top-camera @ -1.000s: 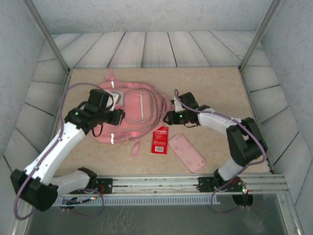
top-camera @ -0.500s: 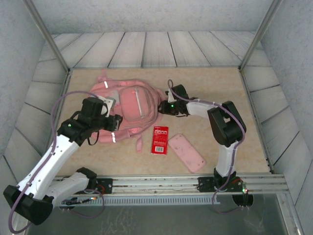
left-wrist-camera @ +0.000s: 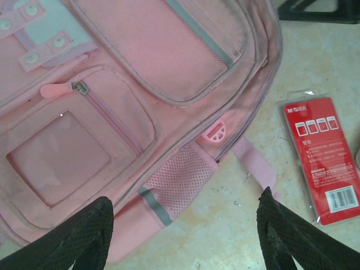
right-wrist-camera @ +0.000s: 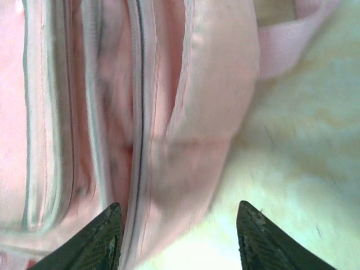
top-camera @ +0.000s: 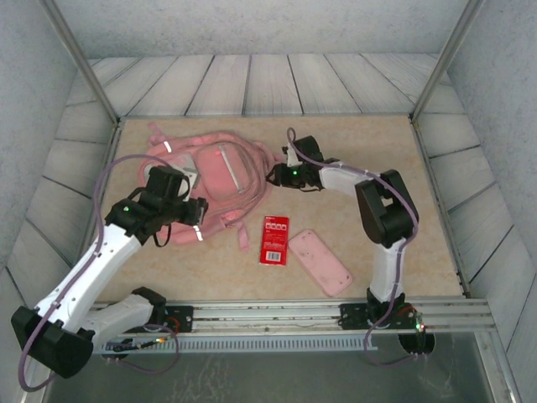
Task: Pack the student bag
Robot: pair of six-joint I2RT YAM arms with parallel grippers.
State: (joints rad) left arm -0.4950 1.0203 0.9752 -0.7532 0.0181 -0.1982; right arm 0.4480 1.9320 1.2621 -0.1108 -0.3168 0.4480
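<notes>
Lying flat, student bag (top-camera: 220, 178), front pocket (left-wrist-camera: 84, 163) zipped

One pink student bag (top-camera: 222, 172), one red carded pack (top-camera: 273, 240), one flat pink pencil case (top-camera: 320, 262)

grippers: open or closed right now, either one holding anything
left gripper: open, holding nothing, over a corner of the student bag.
right gripper: open, astride the student bag's edge, not clamped on it.

Obstacles: student bag (top-camera: 220, 172) at far left; red card pack (top-camera: 273, 239) and pink pencil case (top-camera: 319, 261) at near centre. Free: bare table (top-camera: 369, 138) at far right.
</notes>
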